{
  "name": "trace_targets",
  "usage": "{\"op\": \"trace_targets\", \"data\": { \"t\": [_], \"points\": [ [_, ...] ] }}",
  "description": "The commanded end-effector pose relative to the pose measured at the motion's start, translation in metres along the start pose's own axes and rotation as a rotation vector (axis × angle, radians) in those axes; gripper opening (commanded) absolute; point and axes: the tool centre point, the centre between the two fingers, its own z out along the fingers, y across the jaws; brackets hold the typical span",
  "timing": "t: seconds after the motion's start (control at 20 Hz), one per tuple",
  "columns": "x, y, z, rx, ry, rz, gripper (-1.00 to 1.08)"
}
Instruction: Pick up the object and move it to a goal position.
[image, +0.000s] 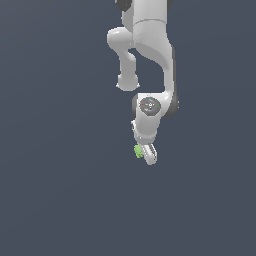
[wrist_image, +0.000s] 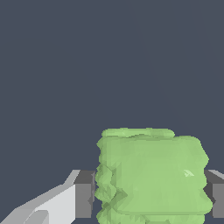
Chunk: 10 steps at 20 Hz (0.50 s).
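The object is a small light-green bumpy block (wrist_image: 151, 177). In the wrist view it sits between my two grey finger pads (wrist_image: 84, 194), which press on its two sides. My gripper (wrist_image: 148, 194) is shut on it. In the exterior view the block (image: 138, 151) shows as a small green patch at the tip of the white gripper (image: 145, 154), on its side toward the exterior view's left. The white arm hangs down from the top of that view. Whether the block is lifted off the dark surface cannot be told.
A plain dark blue-grey surface (image: 60, 190) fills the scene around the arm. No other objects or markers show in either view.
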Motion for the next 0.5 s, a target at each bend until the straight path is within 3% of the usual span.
{"op": "trace_targets", "data": {
  "t": [0.0,0.45],
  "points": [
    [0.000,0.000,0.001,-0.001,0.000,0.000,-1.00],
    [-0.008,-0.004,-0.021,0.000,0.000,0.000,-1.00]
  ]
}}
